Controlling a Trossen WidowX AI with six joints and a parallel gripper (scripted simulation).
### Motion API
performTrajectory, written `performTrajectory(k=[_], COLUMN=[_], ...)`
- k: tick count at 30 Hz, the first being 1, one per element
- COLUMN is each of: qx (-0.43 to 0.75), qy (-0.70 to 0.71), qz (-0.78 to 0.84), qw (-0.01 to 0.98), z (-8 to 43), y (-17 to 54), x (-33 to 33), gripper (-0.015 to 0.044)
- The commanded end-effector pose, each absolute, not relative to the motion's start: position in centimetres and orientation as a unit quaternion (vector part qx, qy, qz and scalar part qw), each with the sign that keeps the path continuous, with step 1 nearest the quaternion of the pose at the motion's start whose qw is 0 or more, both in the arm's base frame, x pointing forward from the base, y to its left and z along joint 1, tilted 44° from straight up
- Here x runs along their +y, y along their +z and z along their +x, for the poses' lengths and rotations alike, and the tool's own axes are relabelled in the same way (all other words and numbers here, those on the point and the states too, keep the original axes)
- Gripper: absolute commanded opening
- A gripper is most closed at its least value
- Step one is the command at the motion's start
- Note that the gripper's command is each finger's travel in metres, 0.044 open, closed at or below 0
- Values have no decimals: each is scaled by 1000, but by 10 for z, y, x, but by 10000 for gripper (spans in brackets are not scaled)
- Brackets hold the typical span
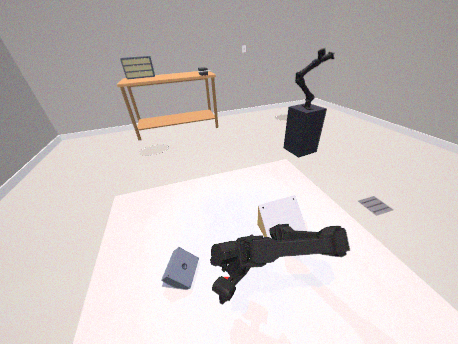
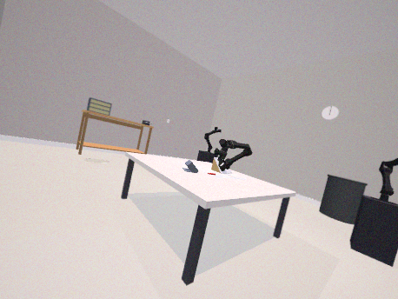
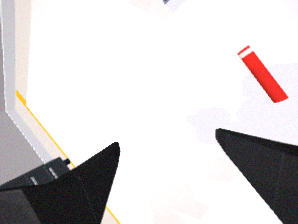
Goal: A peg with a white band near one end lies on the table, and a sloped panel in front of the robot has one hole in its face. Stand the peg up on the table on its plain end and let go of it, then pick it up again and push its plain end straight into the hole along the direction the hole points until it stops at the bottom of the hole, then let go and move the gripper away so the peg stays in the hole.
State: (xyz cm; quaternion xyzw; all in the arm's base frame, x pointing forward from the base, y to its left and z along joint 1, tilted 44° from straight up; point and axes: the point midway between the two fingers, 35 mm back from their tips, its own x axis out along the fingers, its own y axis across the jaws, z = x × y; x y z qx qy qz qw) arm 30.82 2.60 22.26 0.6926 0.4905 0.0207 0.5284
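A red peg (image 3: 265, 77) (image 2: 211, 174) lies flat on the table. Its white-banded end points to the upper left in the wrist view. In the top view the arm hides all but a small bit of it. The dark grey-blue sloped panel (image 1: 176, 272) (image 2: 190, 166) has one round hole (image 1: 184, 266) in its face and stands to the left of the peg in the top view. My gripper (image 3: 166, 139) is open and empty above the table. In the wrist view the peg lies beyond the right fingertip, not between the fingers.
A wedge-shaped block with a white sloped face (image 1: 281, 212) and a wooden side (image 2: 215, 166) stands behind the arm in the top view. The white table (image 1: 145, 215) ends at an edge seen at the left in the wrist view. A shelf bench and other arms on pedestals stand farther off.
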Motion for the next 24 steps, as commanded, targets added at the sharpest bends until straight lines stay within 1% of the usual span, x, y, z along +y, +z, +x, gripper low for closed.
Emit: performTrajectory(k=[1,12,19,24], qx=[513,596,650,655], qy=[18,49,100,106], qz=[648,513,426,418], qw=[563,616,621,620], z=[313,312,304,303], y=[205,155,128,126], x=[16,-7,-20,-21], gripper=[440,440,440,440])
